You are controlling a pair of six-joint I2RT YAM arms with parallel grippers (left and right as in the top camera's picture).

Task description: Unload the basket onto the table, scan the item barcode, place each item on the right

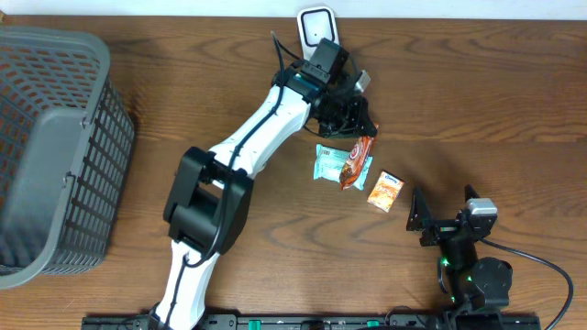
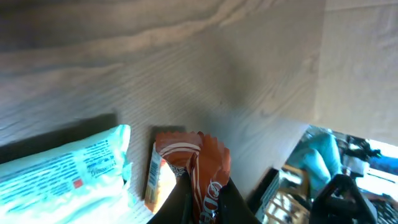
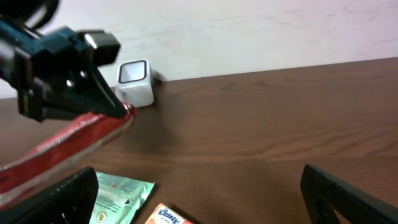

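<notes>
Red snack wrapper (image 1: pixel 357 158) is pinched at one end by the left hand (image 1: pixel 359 131), near the white scanner (image 1: pixel 316 26). The right hand (image 1: pixel 419 217) rests spread open and empty. Picking up looks done; scanning seems left.

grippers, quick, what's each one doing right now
Left gripper: shut on the red snack wrapper.
Right gripper: open, holding nothing.

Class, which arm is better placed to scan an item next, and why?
Left. The left gripper is shut on the red wrapper, close to the scanner. The right gripper is open, empty and farther away.
</notes>
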